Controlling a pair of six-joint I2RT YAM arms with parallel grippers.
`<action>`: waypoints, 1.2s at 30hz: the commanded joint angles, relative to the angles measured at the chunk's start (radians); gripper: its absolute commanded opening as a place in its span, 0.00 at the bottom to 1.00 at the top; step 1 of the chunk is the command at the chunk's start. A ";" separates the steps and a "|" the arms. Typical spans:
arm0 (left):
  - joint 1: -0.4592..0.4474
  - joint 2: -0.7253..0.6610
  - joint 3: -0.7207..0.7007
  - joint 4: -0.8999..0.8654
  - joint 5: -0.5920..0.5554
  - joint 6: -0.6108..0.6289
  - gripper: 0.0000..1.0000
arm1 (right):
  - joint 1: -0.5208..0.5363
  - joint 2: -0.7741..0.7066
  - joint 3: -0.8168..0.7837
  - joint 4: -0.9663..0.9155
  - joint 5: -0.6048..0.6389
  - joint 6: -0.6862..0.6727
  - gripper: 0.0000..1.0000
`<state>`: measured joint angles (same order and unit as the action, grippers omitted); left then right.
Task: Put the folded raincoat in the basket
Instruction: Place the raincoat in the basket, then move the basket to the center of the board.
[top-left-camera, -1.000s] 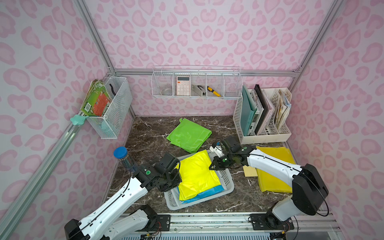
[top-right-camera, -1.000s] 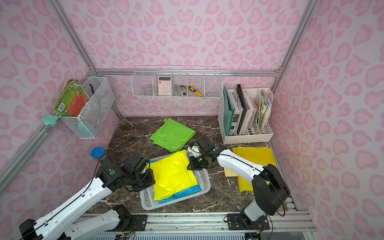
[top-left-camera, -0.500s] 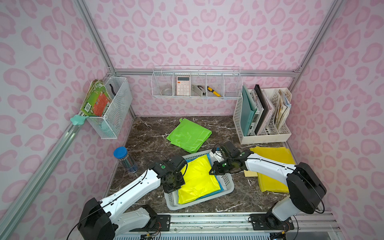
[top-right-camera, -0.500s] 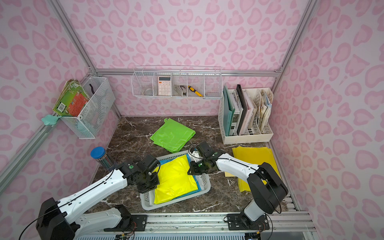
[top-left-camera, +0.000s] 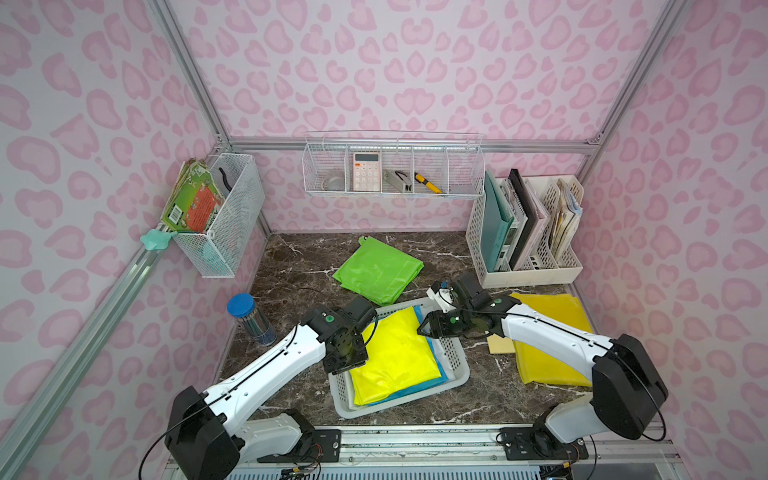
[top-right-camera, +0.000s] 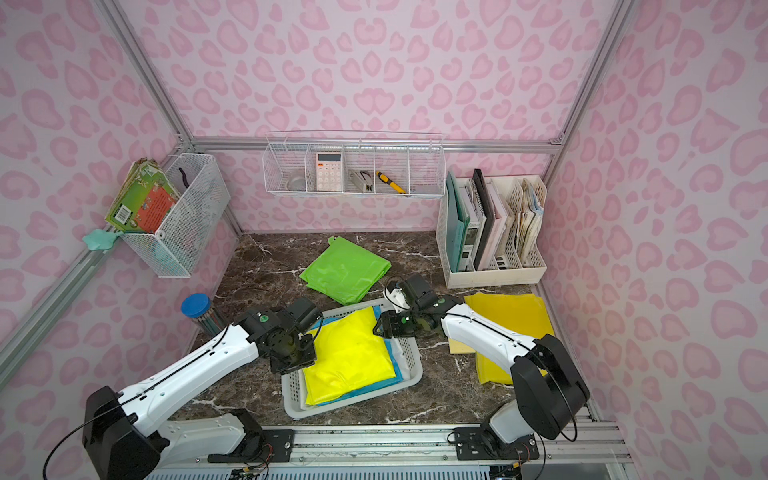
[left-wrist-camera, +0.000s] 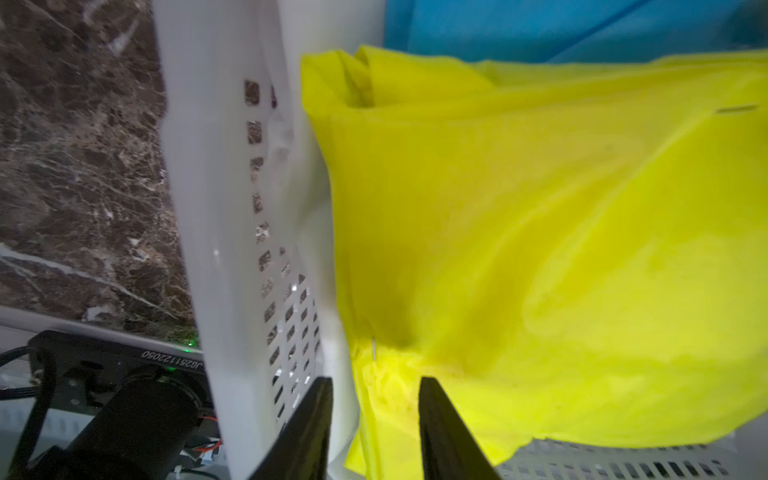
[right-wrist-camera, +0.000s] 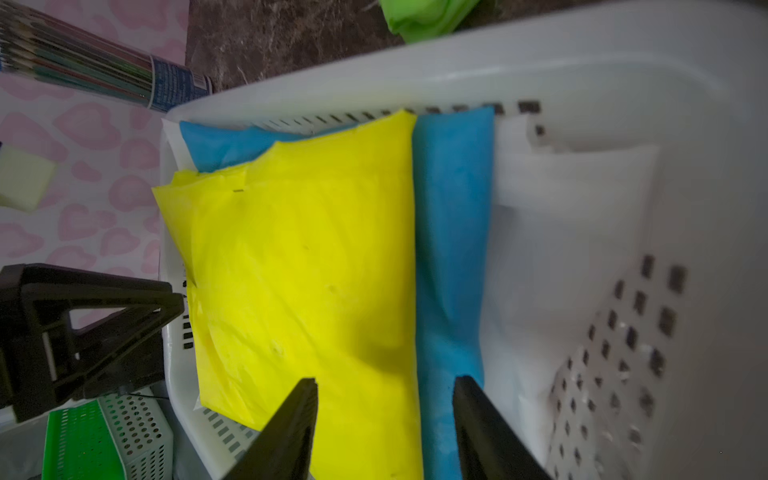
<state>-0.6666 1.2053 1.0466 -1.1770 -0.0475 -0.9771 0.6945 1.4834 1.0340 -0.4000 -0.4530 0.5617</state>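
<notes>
Change since 1 second ago: the yellow raincoat (top-left-camera: 395, 353) hung lifted between both claws. It now lies flat in the basket (top-left-camera: 453, 357), and both sets of jaws have parted.

Item 1, basket: low, wide rectangle of pale grey-white plastic with a smooth rolled rim and rows of small rectangular holes in its walls (left-wrist-camera: 266, 232). It stands on the dark brown marble tabletop (top-left-camera: 299, 266).

Item 2, yellow raincoat: thin, glossy plastic film folded to a rough rectangle, lightly creased and puffed in the middle (right-wrist-camera: 307, 291). It is the top layer in the basket. A folded blue sheet (right-wrist-camera: 451, 249) lies under it and shows along 3 edges. White material (right-wrist-camera: 561, 249) lies beside the blue.

Item 3, left gripper (left-wrist-camera: 376, 386): black fingers stand apart and clamp nothing. 1 finger is over the basket's wall, the other over the raincoat's crumpled edge. Whether either touches cannot be told.

Item 4, right gripper (right-wrist-camera: 385, 382): jaws stand moderately apart and hold nothing. 1 finger is over the yellow film, the other over the blue strip.

Item 5, elsewhere on the tabletop: a folded green raincoat (top-left-camera: 378, 270) just behind the basket, and a flat yellow sheet (top-left-camera: 552, 332) off to the right.
</notes>
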 joint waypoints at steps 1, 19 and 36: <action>0.007 -0.030 0.064 -0.108 -0.055 0.047 0.48 | 0.000 -0.015 0.068 -0.080 0.095 -0.050 0.52; 0.191 0.159 -0.018 0.235 0.140 0.194 0.00 | 0.051 0.292 0.125 0.132 0.054 0.074 0.04; 0.388 0.277 0.161 0.137 0.164 0.346 0.10 | -0.189 -0.082 0.007 0.097 0.111 -0.014 0.54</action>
<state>-0.2932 1.4731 1.1744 -0.9897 0.1265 -0.6739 0.5518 1.4670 1.0840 -0.2672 -0.3832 0.5762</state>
